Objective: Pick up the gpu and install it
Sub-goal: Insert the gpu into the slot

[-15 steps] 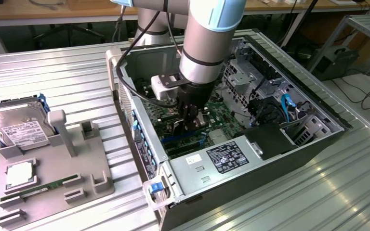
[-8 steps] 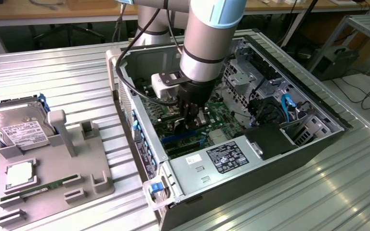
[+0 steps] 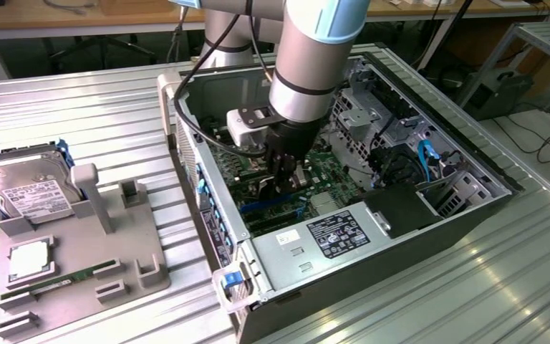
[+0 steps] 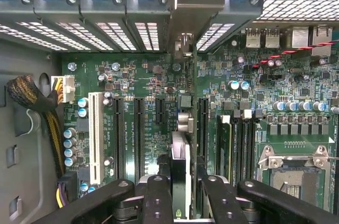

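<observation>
Inside the open computer case (image 3: pixel 447 193), my gripper (image 4: pixel 180 192) pinches the gpu (image 4: pixel 181 155) edge-on above the motherboard (image 4: pixel 132 81); its silver bracket (image 4: pixel 183 15) reaches the rear slot openings. Pickup is done, I judge; seating is not yet finished (the card looks close over its slot). Room is tight: black slots flank the card, case walls hem my arm.
</observation>
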Controlling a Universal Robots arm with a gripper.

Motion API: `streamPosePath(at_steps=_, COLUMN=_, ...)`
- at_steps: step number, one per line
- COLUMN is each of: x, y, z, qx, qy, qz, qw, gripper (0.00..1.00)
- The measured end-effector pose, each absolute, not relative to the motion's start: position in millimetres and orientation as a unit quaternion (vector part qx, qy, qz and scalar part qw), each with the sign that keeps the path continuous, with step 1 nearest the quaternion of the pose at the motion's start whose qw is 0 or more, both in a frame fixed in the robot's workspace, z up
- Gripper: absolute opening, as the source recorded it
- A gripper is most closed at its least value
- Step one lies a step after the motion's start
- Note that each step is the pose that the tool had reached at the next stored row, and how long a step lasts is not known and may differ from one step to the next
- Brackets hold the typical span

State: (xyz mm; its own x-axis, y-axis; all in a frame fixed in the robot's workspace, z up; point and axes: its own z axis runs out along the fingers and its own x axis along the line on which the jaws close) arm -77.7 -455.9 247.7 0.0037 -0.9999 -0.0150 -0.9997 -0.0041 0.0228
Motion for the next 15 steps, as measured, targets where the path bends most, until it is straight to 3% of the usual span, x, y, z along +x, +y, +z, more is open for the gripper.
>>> streamPosePath(at_steps=15, x=-77.7, y=-455.9, z=240.4, qx=0.708, qy=-0.706, qz=-0.016, qw=0.005, gripper=0.27)
